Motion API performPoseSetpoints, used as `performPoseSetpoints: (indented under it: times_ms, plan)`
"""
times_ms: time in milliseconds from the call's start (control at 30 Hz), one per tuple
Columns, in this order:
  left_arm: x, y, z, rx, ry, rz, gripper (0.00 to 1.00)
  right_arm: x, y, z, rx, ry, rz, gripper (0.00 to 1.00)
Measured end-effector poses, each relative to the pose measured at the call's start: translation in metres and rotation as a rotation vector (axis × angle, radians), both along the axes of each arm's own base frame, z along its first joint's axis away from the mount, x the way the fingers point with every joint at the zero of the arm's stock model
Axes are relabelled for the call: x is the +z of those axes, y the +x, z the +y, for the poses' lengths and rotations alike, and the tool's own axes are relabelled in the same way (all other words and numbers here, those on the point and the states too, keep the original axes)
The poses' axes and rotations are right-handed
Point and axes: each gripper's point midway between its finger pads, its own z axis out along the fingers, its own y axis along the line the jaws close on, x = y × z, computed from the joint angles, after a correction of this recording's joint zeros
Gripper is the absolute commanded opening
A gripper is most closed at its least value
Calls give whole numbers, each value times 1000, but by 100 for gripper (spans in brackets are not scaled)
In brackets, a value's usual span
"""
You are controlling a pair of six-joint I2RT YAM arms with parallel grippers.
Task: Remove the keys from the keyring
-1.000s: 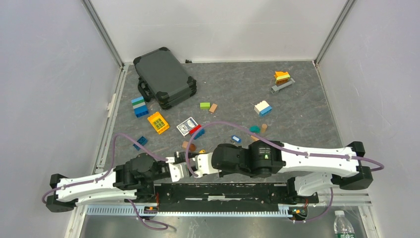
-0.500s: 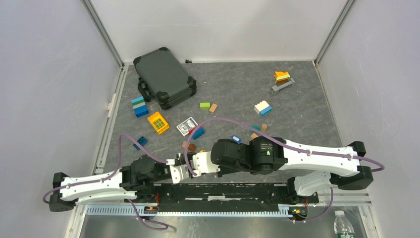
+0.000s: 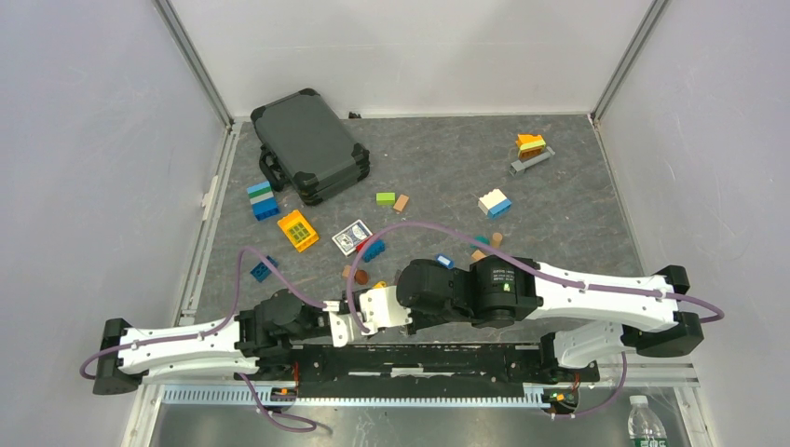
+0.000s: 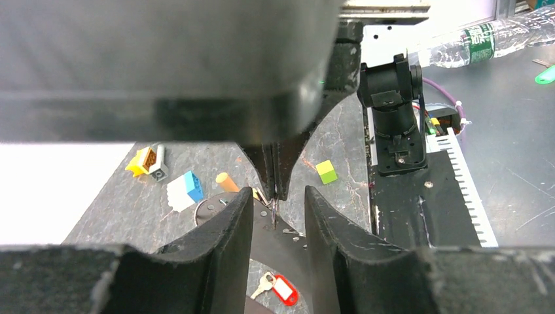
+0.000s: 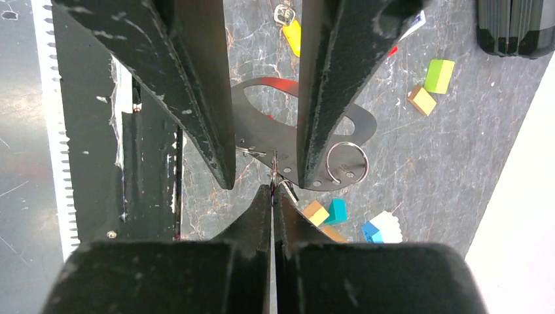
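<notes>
Yellow-headed key (image 5: 292, 34) and red-headed key (image 4: 283, 288) lie flat; the thin silver keyring (image 5: 347, 163) lies apart from the yellow one

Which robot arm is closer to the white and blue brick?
Right. The right arm stretches below the white and blue brick in the top view; the left arm is far off to its left.

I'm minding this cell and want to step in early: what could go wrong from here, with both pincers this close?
1. The shut right pincer points between the fingers of the open left pincer; a close or advance may make them collide.
2. Only a thin metal bit shows at the right tips; it may slip.
3. The yellow-headed key lies loose and might get swept.
</notes>
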Motion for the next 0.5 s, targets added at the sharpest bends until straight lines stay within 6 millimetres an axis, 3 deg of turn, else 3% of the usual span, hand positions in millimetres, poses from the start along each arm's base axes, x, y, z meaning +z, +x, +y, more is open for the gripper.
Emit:
performPoseSetpoints:
  times_ms: [500]
  plan:
    - [-3, 4, -5, 16, 7, 3, 38, 5, 0, 2, 11, 27, 1, 0]
